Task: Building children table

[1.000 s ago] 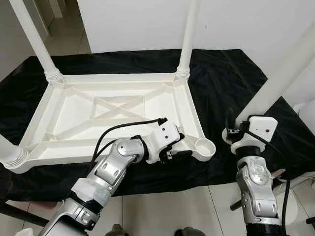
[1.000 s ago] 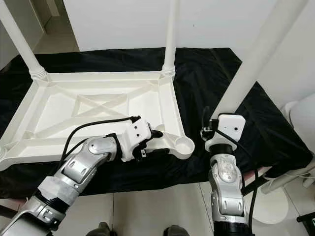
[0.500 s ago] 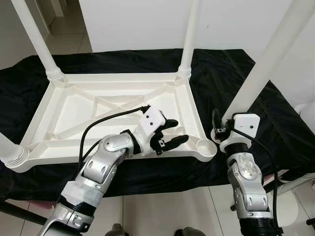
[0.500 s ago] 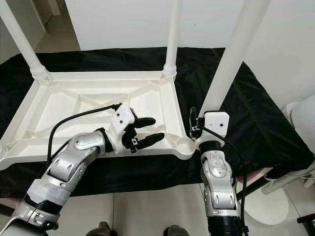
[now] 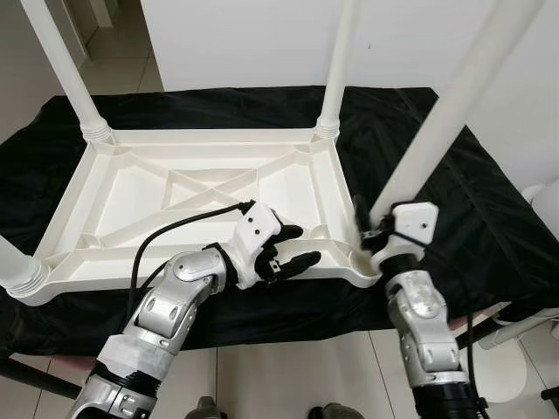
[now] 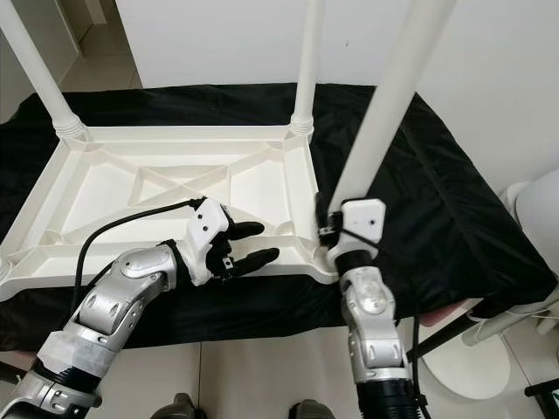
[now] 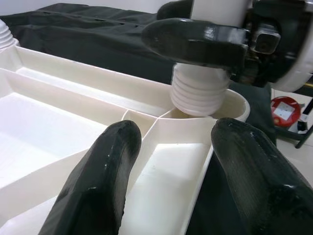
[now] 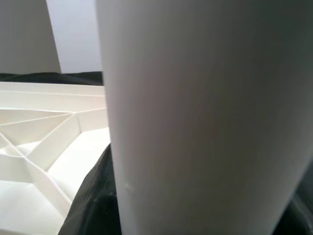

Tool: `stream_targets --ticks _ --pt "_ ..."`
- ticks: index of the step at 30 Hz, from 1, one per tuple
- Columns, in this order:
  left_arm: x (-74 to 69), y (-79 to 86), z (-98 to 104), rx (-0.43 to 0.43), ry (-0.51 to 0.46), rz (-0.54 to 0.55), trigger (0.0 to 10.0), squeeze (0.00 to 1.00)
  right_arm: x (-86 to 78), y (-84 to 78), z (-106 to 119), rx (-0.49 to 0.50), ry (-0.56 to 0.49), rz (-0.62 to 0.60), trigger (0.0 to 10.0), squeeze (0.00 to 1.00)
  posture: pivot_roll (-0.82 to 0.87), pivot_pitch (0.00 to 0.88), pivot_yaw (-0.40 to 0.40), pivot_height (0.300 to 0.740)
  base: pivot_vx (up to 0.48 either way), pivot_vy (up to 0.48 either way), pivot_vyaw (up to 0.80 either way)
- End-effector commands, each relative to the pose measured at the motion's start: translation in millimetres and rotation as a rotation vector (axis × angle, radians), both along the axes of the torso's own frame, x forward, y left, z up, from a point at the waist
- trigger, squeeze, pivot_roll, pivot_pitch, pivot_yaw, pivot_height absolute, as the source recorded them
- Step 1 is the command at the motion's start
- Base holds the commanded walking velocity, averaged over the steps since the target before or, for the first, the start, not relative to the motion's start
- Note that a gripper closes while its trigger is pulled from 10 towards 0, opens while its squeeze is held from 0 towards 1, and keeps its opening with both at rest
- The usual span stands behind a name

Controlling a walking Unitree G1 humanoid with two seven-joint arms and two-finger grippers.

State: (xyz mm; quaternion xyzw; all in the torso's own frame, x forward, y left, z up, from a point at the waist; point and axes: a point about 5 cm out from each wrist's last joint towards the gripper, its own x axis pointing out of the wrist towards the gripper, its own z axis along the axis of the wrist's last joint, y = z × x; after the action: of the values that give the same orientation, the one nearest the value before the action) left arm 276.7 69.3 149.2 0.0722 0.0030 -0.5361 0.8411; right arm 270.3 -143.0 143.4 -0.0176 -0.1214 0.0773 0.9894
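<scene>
Black cloth covers a low surface on a tiled floor. The upturned white tabletop lies on it, long axis left to right, with fitted legs rising at three corners. The right gripper grasps a fourth leg near its ribbed end, which sits at the near-right corner socket; the leg tilts up and rightward. The left gripper, fingers spread and empty, hovers over the near rim just left of that socket.

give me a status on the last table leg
Right gripper shut on table leg, threaded end at the corner socket. Left gripper open beside it over the upturned tabletop. Nothing in the way.
</scene>
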Motion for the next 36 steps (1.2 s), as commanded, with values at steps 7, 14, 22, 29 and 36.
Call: stream_targets --ticks 7,14,22,29,36 --pt "-5.4 5.1 0 0.001 -0.015 -0.007 10.0 0.0 -13.0 -2.7 -15 0.005 0.041 0.008 10.0 0.0 0.02 0.0 -0.012 0.74 0.0 0.0 0.0" --pt "-6.9 6.2 3 -0.012 -0.028 -0.013 10.0 0.0 -22.6 -8.2 -23 0.025 0.062 -0.002 10.0 0.0 0.01 0.0 -0.011 0.74 0.0 0.0 0.0" --pt "-7.9 5.4 5 -0.022 -0.033 -0.027 10.0 0.0 -26.2 -11.2 -31 -0.011 0.074 0.002 10.0 0.0 0.01 0.0 -0.004 0.74 0.0 0.0 0.0" --pt "-7.3 4.8 7 -0.023 -0.042 -0.03 10.0 0.0 -20.8 -7.4 -32 -0.114 0.065 0.071 10.0 0.0 0.02 0.0 0.003 0.74 0.0 0.0 0.0" --pt "-8.5 3.9 8 -0.021 -0.047 -0.032 10.0 0.0 -19.6 -2.6 -43 -0.197 0.115 0.173 10.0 0.0 0.02 0.002 0.006 0.74 0.0 0.0 0.0"
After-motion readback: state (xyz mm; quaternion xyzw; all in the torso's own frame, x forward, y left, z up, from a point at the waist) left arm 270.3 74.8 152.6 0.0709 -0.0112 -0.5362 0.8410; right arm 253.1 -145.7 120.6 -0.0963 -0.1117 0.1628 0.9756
